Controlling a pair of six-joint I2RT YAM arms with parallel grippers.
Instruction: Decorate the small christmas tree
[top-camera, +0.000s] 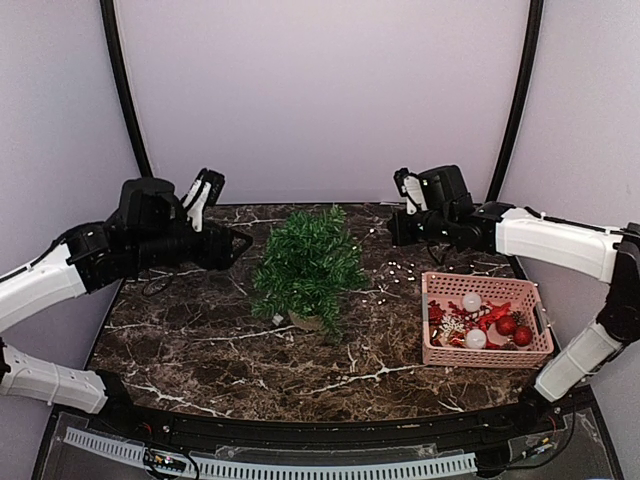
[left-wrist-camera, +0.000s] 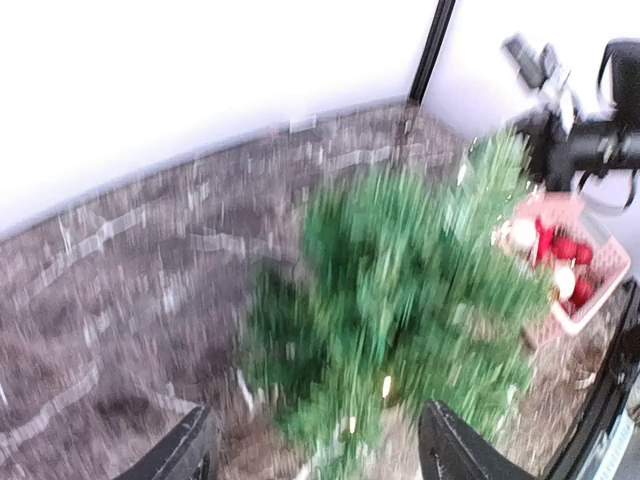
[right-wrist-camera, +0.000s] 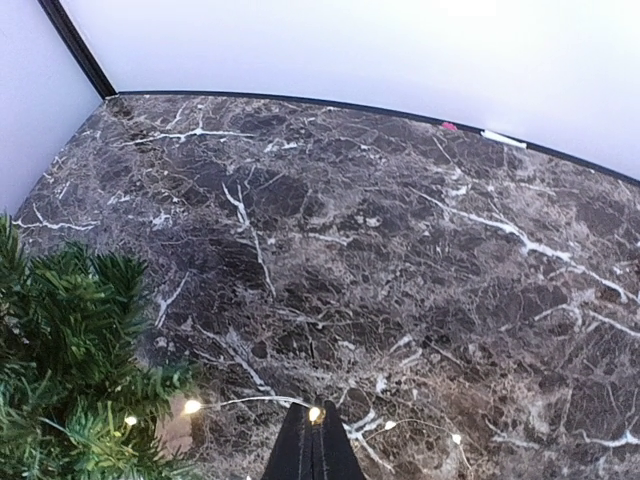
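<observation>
Tree (top-camera: 308, 265) upright on the table (top-camera: 200, 340); we see the left end effector (left-wrist-camera: 318, 425) spread wide and empty facing it, the right end effector (right-wrist-camera: 314, 440) pinched fully shut.

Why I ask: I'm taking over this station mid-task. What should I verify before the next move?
1. Small christmas tree standing upright on the table: ok.
2. Left gripper fingers apart, holding nothing: ok.
3. Right gripper fingers shut: ok. Whether they pinch the light string: cannot tell.
4. Light string wound around the tree: not ok, most of it lies on the table.
5. Ornaments hung on the tree: not ok, they lie in the pink basket.
6. Left wrist view sharp enough to aim by: not ok, it is blurred.
</observation>
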